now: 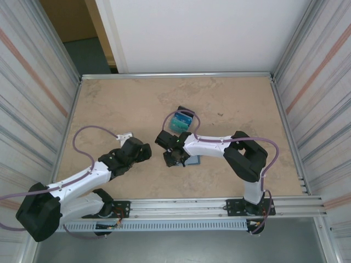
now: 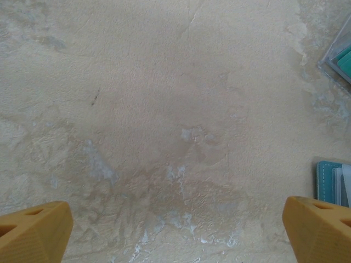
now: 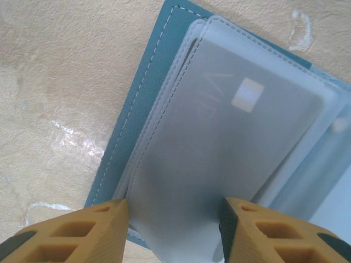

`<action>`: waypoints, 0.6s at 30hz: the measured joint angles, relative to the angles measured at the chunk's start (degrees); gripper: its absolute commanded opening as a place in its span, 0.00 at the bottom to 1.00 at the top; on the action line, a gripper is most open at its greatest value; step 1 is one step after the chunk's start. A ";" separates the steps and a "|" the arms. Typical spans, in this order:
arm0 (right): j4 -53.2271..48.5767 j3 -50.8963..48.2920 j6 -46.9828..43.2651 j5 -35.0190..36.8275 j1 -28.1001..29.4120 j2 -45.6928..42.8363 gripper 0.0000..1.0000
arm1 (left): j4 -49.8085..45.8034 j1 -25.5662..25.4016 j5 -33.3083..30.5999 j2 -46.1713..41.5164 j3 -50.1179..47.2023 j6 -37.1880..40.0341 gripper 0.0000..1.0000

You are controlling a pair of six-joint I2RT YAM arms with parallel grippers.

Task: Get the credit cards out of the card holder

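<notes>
Card holder (image 3: 137,109) lies diagonal — R gripper (image 3: 174,207) part-spread astride it, L gripper (image 2: 176,219) wide.

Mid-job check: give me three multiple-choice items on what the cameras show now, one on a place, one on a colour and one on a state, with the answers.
1. The right gripper hangs: A directly over the open card holder; B far left of it; C well behind it.
2. The card holder's outer cover is: A red; B teal-blue; C black.
3. The left gripper has its fingers: A shut on a card; B shut on nothing; C wide apart over bare table.
Answers: 1 A, its fingers straddle a clear sleeve of the holder. 2 B, the stitched edge shows teal-blue. 3 C, one finger sits at each bottom corner of the left wrist view.
</notes>
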 measured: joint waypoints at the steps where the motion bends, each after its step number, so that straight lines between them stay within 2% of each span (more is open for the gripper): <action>1: 0.26 -0.17 0.17 -0.02 -0.04 -0.09 0.43 | 0.00 0.00 0.00 0.00 0.00 0.00 0.99; 5: 2.23 -2.05 0.90 -1.16 -1.01 -1.36 0.33 | 0.00 0.00 0.37 -0.02 0.00 0.04 0.99; 7: 3.48 -3.37 1.62 -2.43 -2.14 -2.21 0.25 | 0.00 0.00 0.66 -0.02 0.00 0.11 0.99; 9: 4.00 -4.02 1.88 -3.43 -2.99 -2.71 0.20 | 0.00 0.00 0.87 -0.02 0.02 0.37 0.99; 18: 6.80 -7.28 1.86 -5.27 -3.76 -5.33 0.14 | 0.04 -0.20 1.44 -0.02 1.97 2.34 0.99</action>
